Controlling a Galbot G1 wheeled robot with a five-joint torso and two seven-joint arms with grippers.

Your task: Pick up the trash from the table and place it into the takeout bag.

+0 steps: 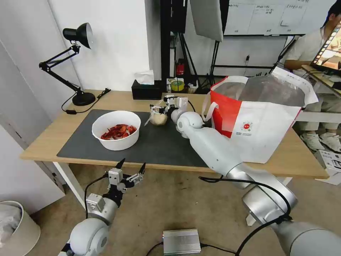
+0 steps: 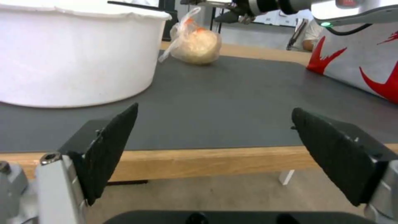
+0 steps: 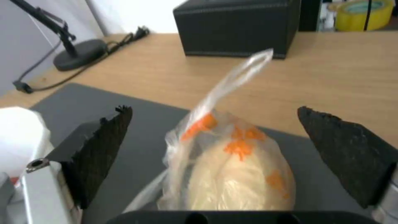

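On the dark mat of the table stands a white bowl holding red crayfish shells. To its right lies a clear bag around a beige ball. My right gripper is open over that bag, one finger on each side and neither touching it. The white-and-red takeout bag stands open at the table's right. Below the table's front edge, my left gripper hangs open and holds nothing.
A black tissue box sits at the table's back edge, and a roll of yellow tape is behind the table. A black desk lamp stands back left. On the floor are a bin and a silver box.
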